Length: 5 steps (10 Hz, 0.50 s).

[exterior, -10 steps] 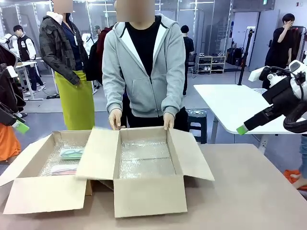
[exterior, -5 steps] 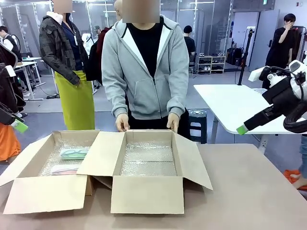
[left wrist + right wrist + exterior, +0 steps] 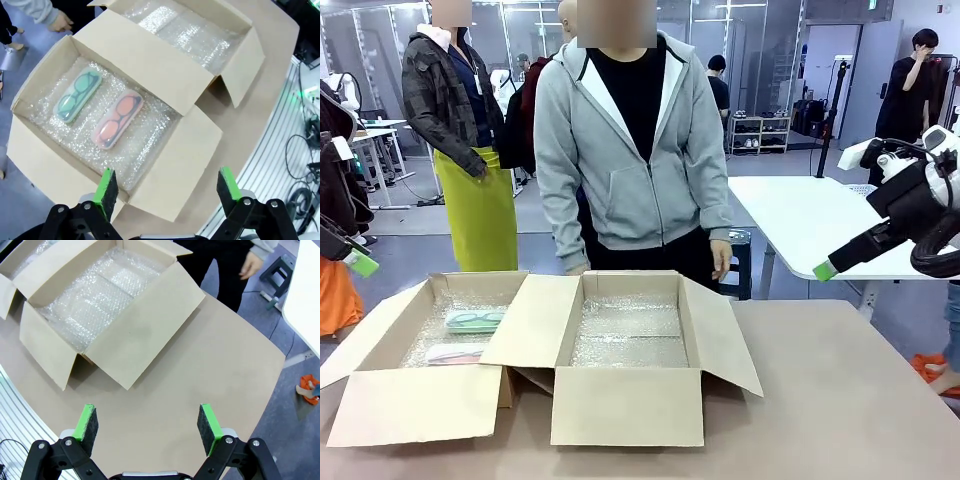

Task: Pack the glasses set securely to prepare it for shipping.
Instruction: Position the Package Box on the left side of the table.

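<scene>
Two open cartons share the surface [image 3: 840, 400]. Mint green case [image 3: 77, 95] and pale pink case [image 3: 119, 118] lie side by side on bubble wrap in the left carton [image 3: 165, 170], cushioned for transit. Left gripper [image 3: 167, 187] and right gripper [image 3: 147, 422] hover, jaws wide, empty.

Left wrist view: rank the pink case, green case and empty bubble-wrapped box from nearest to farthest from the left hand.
1. Pink case, nearer one in the box below the left hand.
2. Green case, beside it, farther.
3. Empty bubble-wrapped box, beyond the flap.

Grey floor [image 3: 410, 245], white table [image 3: 810, 220] right, glass partitions [image 3: 760, 60] behind.
</scene>
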### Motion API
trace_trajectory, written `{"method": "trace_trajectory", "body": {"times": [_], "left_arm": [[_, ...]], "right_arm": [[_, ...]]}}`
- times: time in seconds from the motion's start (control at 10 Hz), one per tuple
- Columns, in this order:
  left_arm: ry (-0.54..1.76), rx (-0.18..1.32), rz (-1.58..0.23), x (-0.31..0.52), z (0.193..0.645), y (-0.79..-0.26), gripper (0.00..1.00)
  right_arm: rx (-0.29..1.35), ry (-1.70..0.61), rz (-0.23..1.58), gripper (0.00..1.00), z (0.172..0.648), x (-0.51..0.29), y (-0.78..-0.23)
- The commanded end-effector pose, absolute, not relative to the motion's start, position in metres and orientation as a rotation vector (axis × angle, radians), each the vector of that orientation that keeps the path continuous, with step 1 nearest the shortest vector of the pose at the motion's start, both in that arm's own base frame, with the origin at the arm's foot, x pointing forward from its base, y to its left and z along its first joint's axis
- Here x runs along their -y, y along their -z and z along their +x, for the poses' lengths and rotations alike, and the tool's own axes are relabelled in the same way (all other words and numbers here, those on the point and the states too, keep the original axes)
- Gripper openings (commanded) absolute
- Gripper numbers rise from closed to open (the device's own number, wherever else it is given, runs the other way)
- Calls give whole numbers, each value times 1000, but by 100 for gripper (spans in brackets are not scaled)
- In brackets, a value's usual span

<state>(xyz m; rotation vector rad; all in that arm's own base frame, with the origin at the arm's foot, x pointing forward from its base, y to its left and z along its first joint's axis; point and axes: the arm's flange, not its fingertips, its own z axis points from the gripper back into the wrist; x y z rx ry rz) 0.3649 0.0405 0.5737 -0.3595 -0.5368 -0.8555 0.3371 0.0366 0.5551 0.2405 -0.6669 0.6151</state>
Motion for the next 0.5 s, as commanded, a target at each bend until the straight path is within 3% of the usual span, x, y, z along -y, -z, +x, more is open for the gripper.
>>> {"method": "trace_trajectory", "body": {"times": [0.0, 0.4], "left_arm": [[847, 529, -337, -41, 367, -578, 100], [847, 529, -337, -41, 367, -578, 100]], "right_arm": [[669, -603, 234, 100, 336, -38, -556], [669, -603, 234, 100, 336, -38, -556]]}}
